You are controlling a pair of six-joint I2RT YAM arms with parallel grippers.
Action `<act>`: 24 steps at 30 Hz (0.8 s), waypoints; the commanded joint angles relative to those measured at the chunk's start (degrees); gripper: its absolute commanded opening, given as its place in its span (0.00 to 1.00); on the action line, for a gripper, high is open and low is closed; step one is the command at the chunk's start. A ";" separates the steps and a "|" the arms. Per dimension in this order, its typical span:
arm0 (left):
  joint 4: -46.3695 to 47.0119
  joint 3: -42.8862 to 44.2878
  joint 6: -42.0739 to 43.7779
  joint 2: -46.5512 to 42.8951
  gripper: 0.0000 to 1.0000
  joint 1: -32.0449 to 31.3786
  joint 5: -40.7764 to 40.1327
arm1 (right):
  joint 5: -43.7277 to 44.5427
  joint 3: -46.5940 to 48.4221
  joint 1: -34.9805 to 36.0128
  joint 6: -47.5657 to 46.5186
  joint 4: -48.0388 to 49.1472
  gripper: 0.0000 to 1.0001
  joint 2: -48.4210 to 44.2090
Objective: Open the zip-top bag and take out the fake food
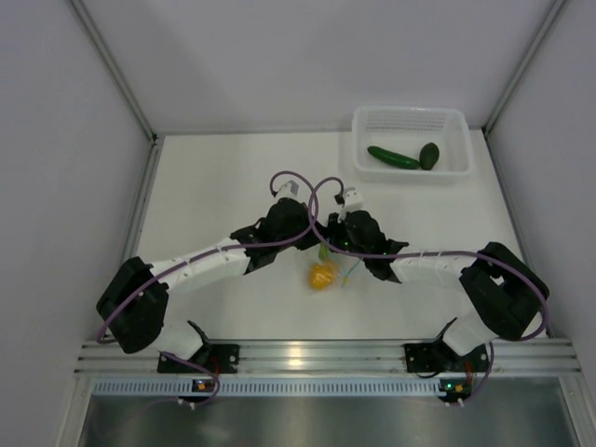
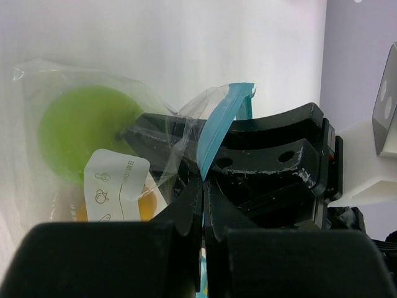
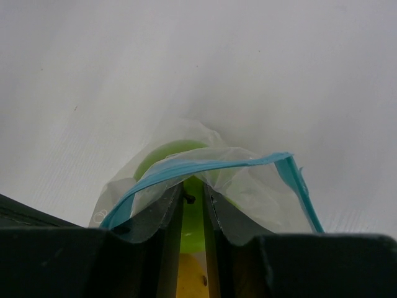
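Note:
The zip-top bag (image 1: 337,270) lies mid-table between both arms, holding an orange round fruit (image 1: 322,276) and a lime-green ball (image 2: 84,130). My left gripper (image 2: 203,181) is shut on the bag's light blue zip strip (image 2: 220,127). My right gripper (image 3: 194,194) reaches into the bag's mouth from the other side. Its jaws stand a narrow gap apart, with the zip strip (image 3: 205,166) draped over their tips and the lime-green ball (image 3: 193,217) showing between them. The long cucumber (image 1: 392,157) and the dark green oval (image 1: 428,155) lie in the basket.
A white mesh basket (image 1: 410,116) stands at the back right of the table. Grey walls close in both sides and the back. The arm bases sit on a metal rail (image 1: 317,356) at the near edge.

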 commanded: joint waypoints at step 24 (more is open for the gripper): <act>3.57 0.33 0.06 -0.52 0.00 0.62 -0.23 | -4.44 -1.10 0.12 -1.14 5.95 0.00 -0.87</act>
